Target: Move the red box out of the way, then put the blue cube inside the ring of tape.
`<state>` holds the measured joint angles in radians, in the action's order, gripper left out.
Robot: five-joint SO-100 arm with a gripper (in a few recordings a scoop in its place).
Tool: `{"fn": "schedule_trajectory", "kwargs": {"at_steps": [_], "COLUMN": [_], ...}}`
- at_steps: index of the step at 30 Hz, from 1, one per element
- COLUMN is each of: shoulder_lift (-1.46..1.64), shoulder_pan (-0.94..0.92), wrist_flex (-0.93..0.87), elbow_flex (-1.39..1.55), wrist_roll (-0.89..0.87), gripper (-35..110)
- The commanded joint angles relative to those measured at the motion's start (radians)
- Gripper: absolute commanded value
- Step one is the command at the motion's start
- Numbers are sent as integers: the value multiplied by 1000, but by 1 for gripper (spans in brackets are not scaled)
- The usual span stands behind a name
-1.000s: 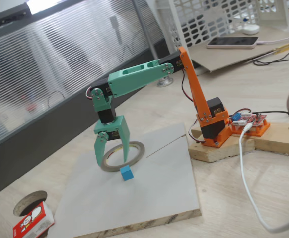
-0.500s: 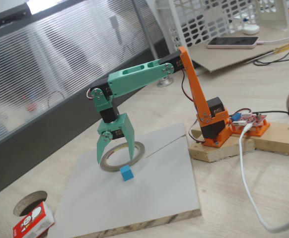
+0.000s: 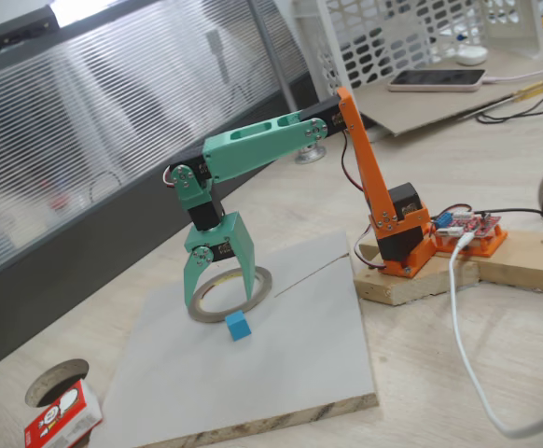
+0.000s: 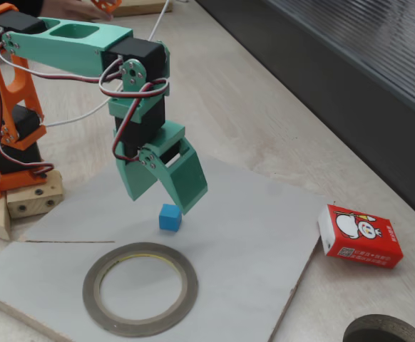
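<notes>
Pincer [image 4: 166, 194] hangs wide open, empty, above blue cube [image 4: 169, 217] beside ring of tape [image 4: 140, 288]; red box [image 4: 359, 236] lies well apart.

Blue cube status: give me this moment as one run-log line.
tool: open, above blue cube | cube: on board, outside ring of tape | red box: off board, aside

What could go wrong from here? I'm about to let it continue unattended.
The open green end effector hangs just above the tiny bright-blue cube, seemingly off-centre; one finger may knock it aside. The flat greyish-tan ring of tape lies close by and loose, so a nudge could shift it.
</notes>
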<state>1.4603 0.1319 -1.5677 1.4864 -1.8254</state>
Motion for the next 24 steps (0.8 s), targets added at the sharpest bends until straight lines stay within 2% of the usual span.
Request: {"fn": "schedule_trajectory", "kwargs": {"at_steps": [1, 24], "shoulder_lift": [28, -95], "shoulder_pan": [12, 23], "wrist_flex": [-9, 2], "elbow_flex": [12, 3], "wrist_roll": [-14, -12], "gripper": [67, 67]}}
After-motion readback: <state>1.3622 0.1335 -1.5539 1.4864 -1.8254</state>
